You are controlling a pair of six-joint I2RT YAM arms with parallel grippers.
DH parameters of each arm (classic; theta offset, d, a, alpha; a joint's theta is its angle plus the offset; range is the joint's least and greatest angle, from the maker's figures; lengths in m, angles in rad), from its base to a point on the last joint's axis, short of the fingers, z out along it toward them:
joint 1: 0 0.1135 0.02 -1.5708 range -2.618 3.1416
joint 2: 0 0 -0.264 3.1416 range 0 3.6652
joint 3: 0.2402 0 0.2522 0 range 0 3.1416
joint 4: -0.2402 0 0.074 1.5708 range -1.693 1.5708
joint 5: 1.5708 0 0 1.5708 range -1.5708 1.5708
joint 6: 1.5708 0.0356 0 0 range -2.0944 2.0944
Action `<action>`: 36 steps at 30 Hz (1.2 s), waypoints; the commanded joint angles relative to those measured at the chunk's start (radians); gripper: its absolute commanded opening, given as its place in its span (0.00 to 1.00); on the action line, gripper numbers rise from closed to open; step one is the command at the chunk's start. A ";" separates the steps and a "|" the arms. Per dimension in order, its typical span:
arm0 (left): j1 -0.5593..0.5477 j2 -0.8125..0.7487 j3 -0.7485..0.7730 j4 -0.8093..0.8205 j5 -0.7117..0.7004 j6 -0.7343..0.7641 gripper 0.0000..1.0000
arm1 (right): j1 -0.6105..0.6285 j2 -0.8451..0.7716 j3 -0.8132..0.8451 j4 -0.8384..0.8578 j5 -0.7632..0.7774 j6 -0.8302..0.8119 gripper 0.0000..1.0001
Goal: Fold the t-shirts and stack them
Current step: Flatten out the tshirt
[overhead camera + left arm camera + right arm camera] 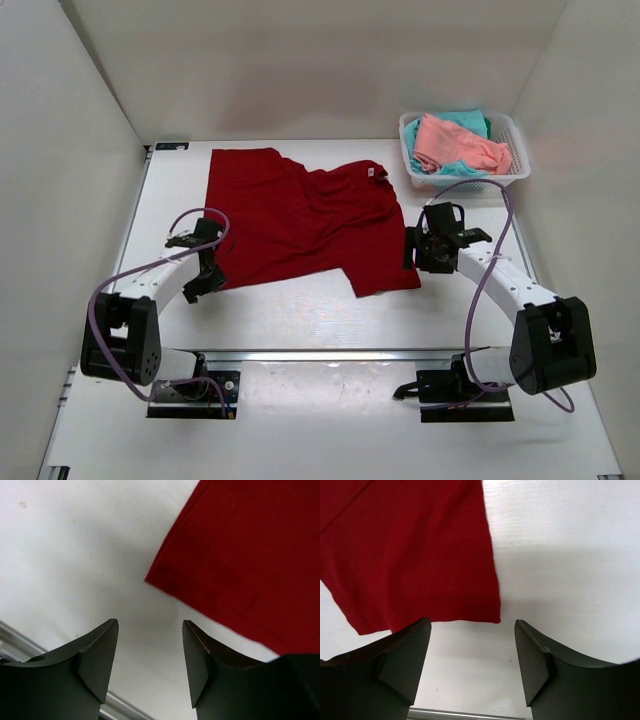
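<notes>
T-shirt (pixel 300 215) lies spread between left pincer (pixel 150 625) and right pincer (pixel 472 622), both gaping.

The left arm (pixel 155 272) and right arm (pixel 500 275) reach forward from their bases, elbows bowed outward, wrists tipped down. The left gripper (pixel 150 622) and right gripper (pixel 472 621) hang with jaws parted, gripping nothing.
</notes>
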 commanded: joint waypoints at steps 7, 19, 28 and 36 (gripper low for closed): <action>0.011 0.071 -0.002 0.151 -0.023 -0.039 0.69 | 0.006 0.020 -0.037 0.066 0.019 -0.007 0.70; 0.084 0.163 -0.022 0.284 0.066 0.002 0.51 | 0.020 0.085 -0.025 0.064 0.025 -0.016 0.74; 0.078 0.180 -0.008 0.275 0.114 0.036 0.00 | 0.017 0.124 -0.079 0.063 0.008 -0.011 0.80; 0.080 0.100 -0.034 0.246 0.146 0.056 0.00 | 0.057 0.345 0.016 0.034 -0.038 -0.030 0.01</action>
